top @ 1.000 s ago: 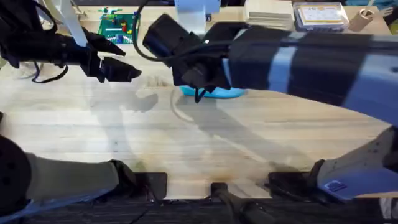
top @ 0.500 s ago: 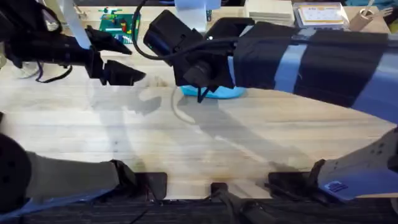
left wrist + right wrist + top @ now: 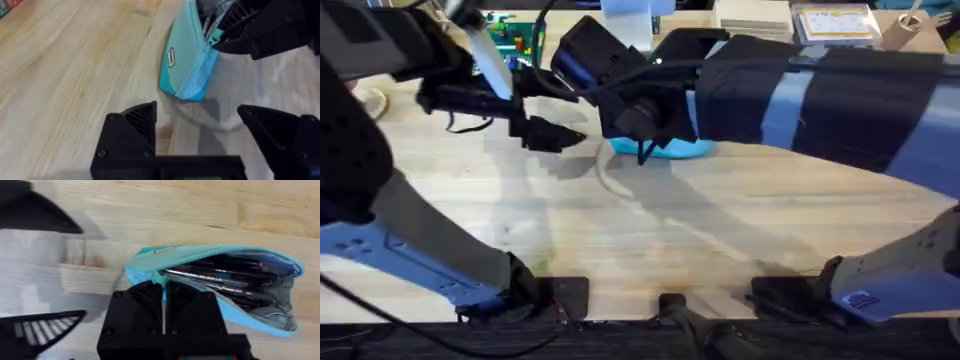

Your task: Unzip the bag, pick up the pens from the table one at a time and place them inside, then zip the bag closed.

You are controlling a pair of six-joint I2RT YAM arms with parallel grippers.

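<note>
The light-blue bag [image 3: 670, 149] lies on the table [image 3: 620, 230] toward the far middle. It is unzipped, and dark pens [image 3: 220, 277] lie inside the bag [image 3: 250, 310]. My right gripper [image 3: 164, 292] is shut on the teal zipper pull [image 3: 159, 277] at the bag's end; from overhead the right gripper [image 3: 642, 148] stands over the bag. My left gripper [image 3: 197, 111] hangs open just short of the bag [image 3: 187, 60], nothing between its fingers. Overhead, the left gripper [image 3: 560, 135] is just left of the bag.
A green board [image 3: 515, 40] lies at the back left. A white object [image 3: 635, 15], flat boxes [image 3: 835, 25] and a small cup [image 3: 903, 30] line the far edge. Bare wood spreads across the table's near half.
My left arm has swung right and nearer the bag, its gripper still open. The right gripper has stayed at the bag's zipper end.
</note>
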